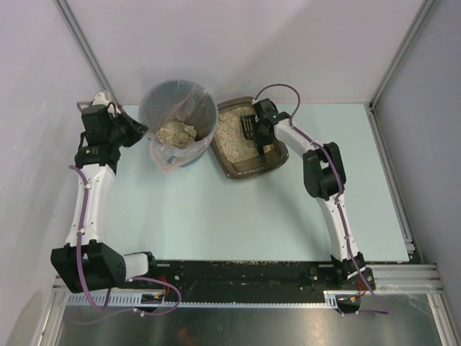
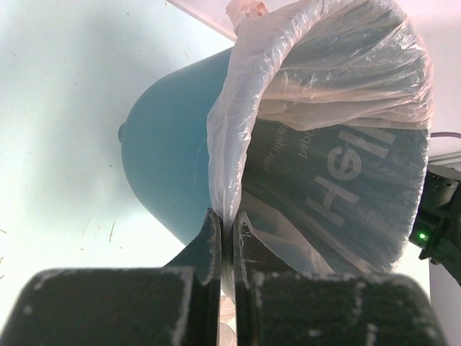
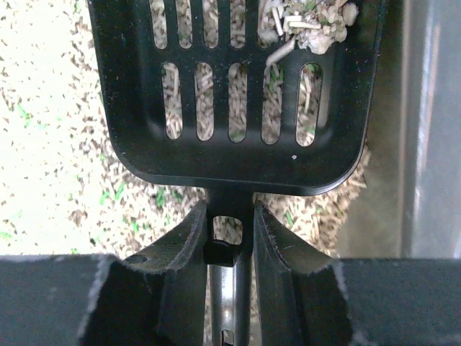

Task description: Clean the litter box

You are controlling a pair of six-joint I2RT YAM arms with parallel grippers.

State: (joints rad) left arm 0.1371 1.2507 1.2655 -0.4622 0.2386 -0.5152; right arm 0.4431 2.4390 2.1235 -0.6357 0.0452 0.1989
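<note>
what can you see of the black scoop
The black scoop looks like hard plastic: a squarish pan with raised rim and two rows of long slots, on a narrow handle. The right gripper is shut on that handle. It hangs over the granules in the litter box, a few pale clumps in one corner.

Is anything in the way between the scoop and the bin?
Nothing visible. The right gripper holds the scoop over the litter box, just beside the bin; only their rims lie between. The left gripper pinches the liner on the bin's far side.
</note>
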